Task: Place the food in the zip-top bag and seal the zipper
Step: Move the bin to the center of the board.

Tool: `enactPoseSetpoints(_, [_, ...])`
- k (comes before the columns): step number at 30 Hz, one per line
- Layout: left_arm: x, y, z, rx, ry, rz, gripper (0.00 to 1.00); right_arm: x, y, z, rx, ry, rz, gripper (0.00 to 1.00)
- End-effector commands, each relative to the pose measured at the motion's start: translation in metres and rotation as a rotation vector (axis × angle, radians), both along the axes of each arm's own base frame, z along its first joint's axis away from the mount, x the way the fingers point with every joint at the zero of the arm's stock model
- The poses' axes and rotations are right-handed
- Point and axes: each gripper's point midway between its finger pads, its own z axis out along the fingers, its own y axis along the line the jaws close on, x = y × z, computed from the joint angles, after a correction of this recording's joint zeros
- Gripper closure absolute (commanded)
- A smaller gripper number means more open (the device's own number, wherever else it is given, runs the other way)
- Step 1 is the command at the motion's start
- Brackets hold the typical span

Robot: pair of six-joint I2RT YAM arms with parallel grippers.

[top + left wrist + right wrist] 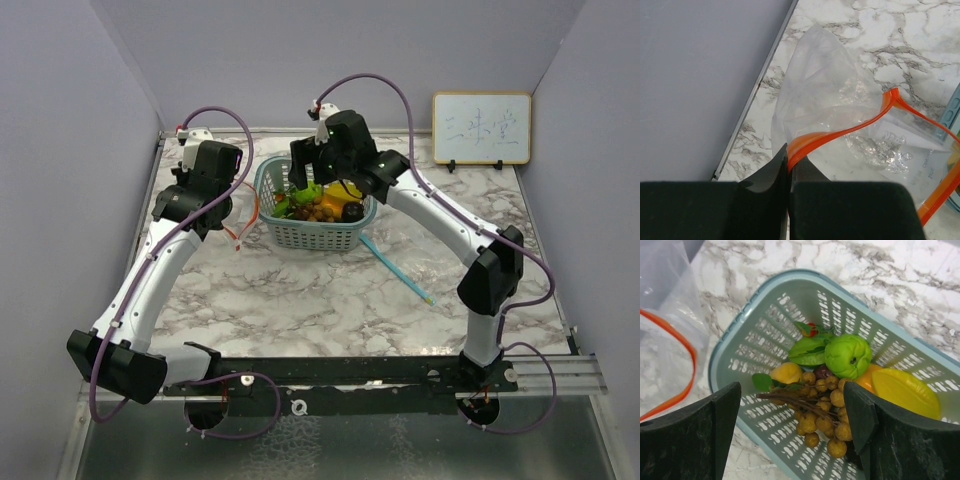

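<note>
Right pincer (790, 435) spread over basket (742, 340), bag (670, 295) just beside, whiteboard (481, 127) behind

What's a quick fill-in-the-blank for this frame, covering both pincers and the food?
1. The left pincer is shut on the ___ zipper strip of the zip-top bag.
2. The right pincer hangs ___ over the teal mesh basket.
3. The green apple and the brown grape bunch lie in the ___, not in the bag.
Missing words: orange; open; basket.
</note>
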Motion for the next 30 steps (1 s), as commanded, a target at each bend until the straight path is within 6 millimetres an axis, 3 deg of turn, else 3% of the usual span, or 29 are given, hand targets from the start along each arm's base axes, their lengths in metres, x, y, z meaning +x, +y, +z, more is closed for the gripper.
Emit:
enactPoseSetpoints(1, [0.0,0.002,0.015,-0.019,-0.054,0.01,1.0,-0.009,0.015,-0.052,-0.054,0.1,0.076,0.19])
enactPoseSetpoints(6, [0.0,0.001,0.013,-0.013,-0.049,-0.003,1.0,-0.011,0.022,-0.094,-0.089,0.169,0.091,0.19])
enactPoseSetpoints(11, [0.001,-0.001,0.012,-0.02,-0.049,-0.014,1.0,-0.012,0.03,-0.106,-0.093,0.185,0.103,0.19])
enactPoseSetpoints(17, [0.0,-0.001,0.011,-0.027,-0.05,-0.013,1.0,-0.026,0.021,-0.116,-0.151,0.19,0.096,0.2])
enactPoseSetpoints(21, [0.002,-0.003,0.011,-0.04,-0.056,-0.022,1.0,-0.027,0.011,-0.103,-0.18,0.139,0.06,0.33])
enactPoseSetpoints(27, [0.004,-0.006,0.012,-0.055,-0.059,-0.028,1.0,-0.017,0.001,-0.053,-0.166,0.046,0.001,0.32])
enactPoseSetpoints(30, [0.004,-0.007,0.012,-0.065,-0.062,-0.029,1.0,-0.017,0.001,-0.027,-0.157,0.014,0.012,0.26])
